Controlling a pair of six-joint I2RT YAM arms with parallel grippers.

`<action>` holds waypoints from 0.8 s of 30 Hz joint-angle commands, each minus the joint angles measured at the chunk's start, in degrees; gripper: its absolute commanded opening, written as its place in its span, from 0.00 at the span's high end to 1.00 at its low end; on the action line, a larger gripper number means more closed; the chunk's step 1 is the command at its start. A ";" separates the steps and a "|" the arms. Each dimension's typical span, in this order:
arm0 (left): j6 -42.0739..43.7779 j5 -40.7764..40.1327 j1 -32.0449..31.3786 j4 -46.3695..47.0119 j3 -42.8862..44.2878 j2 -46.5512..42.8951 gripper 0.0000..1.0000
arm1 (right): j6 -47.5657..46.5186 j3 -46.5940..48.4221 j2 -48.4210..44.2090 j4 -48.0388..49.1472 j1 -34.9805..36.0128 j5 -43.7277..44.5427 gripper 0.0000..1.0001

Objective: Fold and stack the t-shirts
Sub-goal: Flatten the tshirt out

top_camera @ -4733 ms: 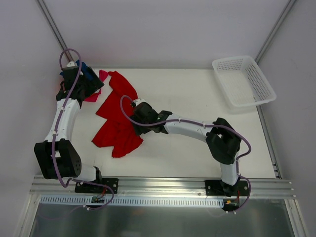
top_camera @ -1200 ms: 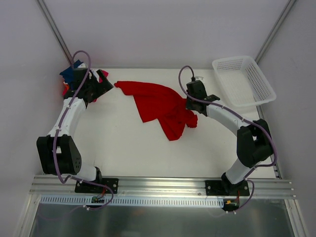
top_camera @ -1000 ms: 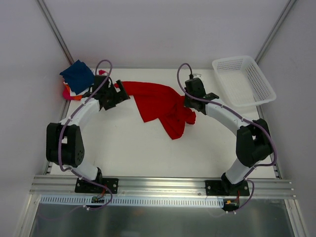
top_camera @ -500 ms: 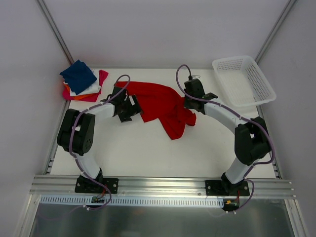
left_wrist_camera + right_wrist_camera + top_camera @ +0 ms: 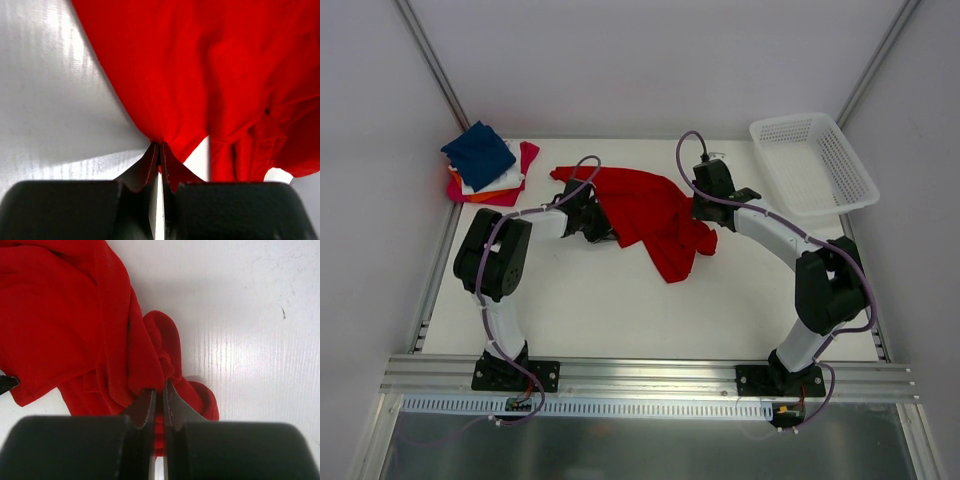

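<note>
Left gripper (image 5: 159, 146) pinches shut on an edge of the large bright red cloth t-shirt (image 5: 650, 212) crumpled just ahead of it, right gripper (image 5: 159, 391) clamps the opposite side, so both should lift together and pull apart evenly to spread it flat.
</note>
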 commanded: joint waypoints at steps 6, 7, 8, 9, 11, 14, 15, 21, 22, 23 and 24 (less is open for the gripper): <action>-0.41 -5.82 -0.64 -3.27 -11.81 -10.18 1.00 | -0.50 2.15 0.02 0.46 -0.69 0.16 1.00; -0.76 -7.30 -0.64 -3.71 -13.32 -13.94 1.00 | -0.50 2.32 0.37 0.46 -0.95 0.07 1.00; -1.03 -7.93 -0.64 -4.76 -14.73 -15.72 1.00 | -0.50 2.67 0.89 0.46 -1.65 0.07 1.00; -1.64 -8.37 -0.64 -5.20 -17.87 -18.00 1.00 | -0.41 3.11 1.86 0.46 -2.18 0.07 1.00; -2.08 -10.21 -0.64 -6.78 -20.62 -24.68 1.00 | -0.32 3.99 3.09 0.28 -3.76 0.07 1.00; -2.35 -14.25 -0.64 -12.05 -25.01 -34.17 1.00 | 0.12 5.66 5.29 0.28 -5.96 0.33 1.00; -2.26 -15.13 -0.64 -15.20 -25.37 -36.37 1.00 | 0.12 6.27 6.34 0.11 -6.57 0.59 1.00; -3.40 -15.59 -0.55 -21.64 -28.97 -45.35 1.00 | 0.56 12.34 10.30 -1.56 -11.15 0.07 1.00; -3.66 -15.41 -0.55 -22.60 -29.59 -46.92 1.00 | 0.47 13.04 11.17 -1.83 -11.76 0.24 1.00; -3.75 -15.23 -0.55 -23.13 -30.64 -47.81 1.00 | 0.38 14.44 11.53 -2.35 -12.81 0.42 1.00; -4.02 -15.32 -0.55 -23.83 -31.08 -49.47 1.00 | 0.38 15.15 11.88 -2.62 -13.43 0.59 1.00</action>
